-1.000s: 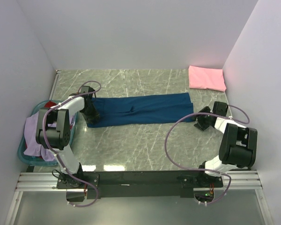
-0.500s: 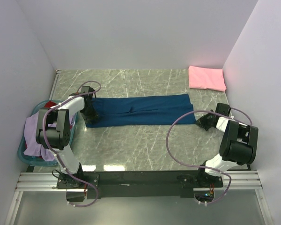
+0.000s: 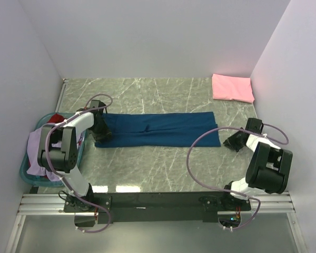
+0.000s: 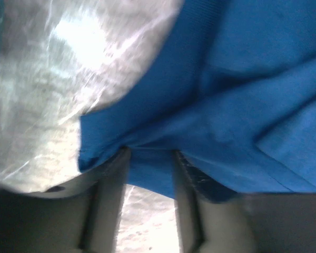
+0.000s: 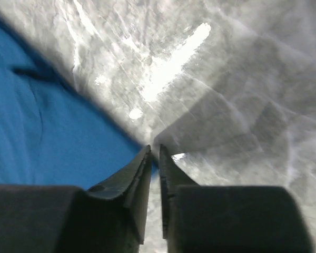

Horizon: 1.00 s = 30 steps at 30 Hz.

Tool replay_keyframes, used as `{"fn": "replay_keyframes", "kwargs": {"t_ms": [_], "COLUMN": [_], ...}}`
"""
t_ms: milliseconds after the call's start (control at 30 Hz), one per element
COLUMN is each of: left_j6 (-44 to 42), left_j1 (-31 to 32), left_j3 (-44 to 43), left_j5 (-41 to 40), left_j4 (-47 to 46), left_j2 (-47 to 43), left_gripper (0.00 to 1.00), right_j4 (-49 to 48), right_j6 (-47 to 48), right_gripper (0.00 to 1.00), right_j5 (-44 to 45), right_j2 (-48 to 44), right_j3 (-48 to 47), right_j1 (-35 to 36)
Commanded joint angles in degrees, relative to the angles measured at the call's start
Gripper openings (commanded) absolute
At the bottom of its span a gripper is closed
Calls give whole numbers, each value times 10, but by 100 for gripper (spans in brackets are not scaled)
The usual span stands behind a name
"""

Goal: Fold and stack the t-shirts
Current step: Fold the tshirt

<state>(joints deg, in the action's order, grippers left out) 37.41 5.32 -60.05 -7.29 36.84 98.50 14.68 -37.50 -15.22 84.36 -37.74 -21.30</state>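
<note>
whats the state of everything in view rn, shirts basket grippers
navy t-shirt, folded into a long strip, spread flat
pink t-shirt, folded, far right corner
basket, holding lavender t-shirt and red t-shirt, heaped
left gripper, opening at navy t-shirt's left end
right gripper, pinching its right corner

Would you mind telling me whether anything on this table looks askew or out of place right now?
Only mild things. The lavender t-shirt spills over the rim of the teal basket at the left. The navy t-shirt lies as a long strip with a wrinkle mid-length. The pink t-shirt sits neatly folded, far right.
</note>
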Motion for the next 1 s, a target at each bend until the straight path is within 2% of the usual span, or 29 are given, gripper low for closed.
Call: {"fn": "replay_keyframes", "kwargs": {"t_ms": [0, 33, 133, 233, 333, 400, 433, 500, 533, 567, 633, 767, 867, 967], "left_j6": [5, 5, 12, 19, 34, 42, 50, 59, 64, 67, 71, 74, 79, 83], "left_j1": [-7, -7, -3, 5, 35, 54, 75, 94, 106, 109, 114, 114, 113, 109], "left_j3": [21, 17, -5, -39, -76, -95, -98, -93, -85, -67, -46, -8, -2, -1], "left_j5": [-12, -10, 5, 2, -21, -27, -28, -22, -14, 15, 50, 77, 75, 75], "left_j4": [49, 52, 64, 88, 121, 128, 126, 108, 93, 56, 19, -44, -65, -70], "left_j2": [-7, -19, -50, -74, -87, -97, -101, -109, -116, -117, -113, -82, -52, -25], "left_gripper": [53, 57, 64, 72, 73, 72, 70, 63, 61, 59, 54, 49, 45, 44], "right_j4": [8, 10, 16, 12, -19, -46, -77, -114, -145, -178, -252, -327, -356, -409], "right_j6": [19, 18, 17, 18, 29, 38, 40, 34, 16, 3, -38, -82, -104, -145], "right_gripper": [24, 31, 40, 42, 42, 41, 42, 42, 41, 41, 41, 41, 42, 41], "right_j5": [37, 39, 61, 77, 57, 15, -37, -104, -157, -178, -207, -227, -241, -266], "right_j2": [-41, -63, -117, -158, -175, -164, -157, -132, -99, -83, -33, 76, 170, 255], "right_j3": [10, 11, 5, -13, -23, -34, -39, -58, -67, -80, -104, -172, -227, -251], "right_j1": [-11, -11, 2, 37, 94, 148, 168, 210, 268, 296, 372, 461, 495, 499]}}
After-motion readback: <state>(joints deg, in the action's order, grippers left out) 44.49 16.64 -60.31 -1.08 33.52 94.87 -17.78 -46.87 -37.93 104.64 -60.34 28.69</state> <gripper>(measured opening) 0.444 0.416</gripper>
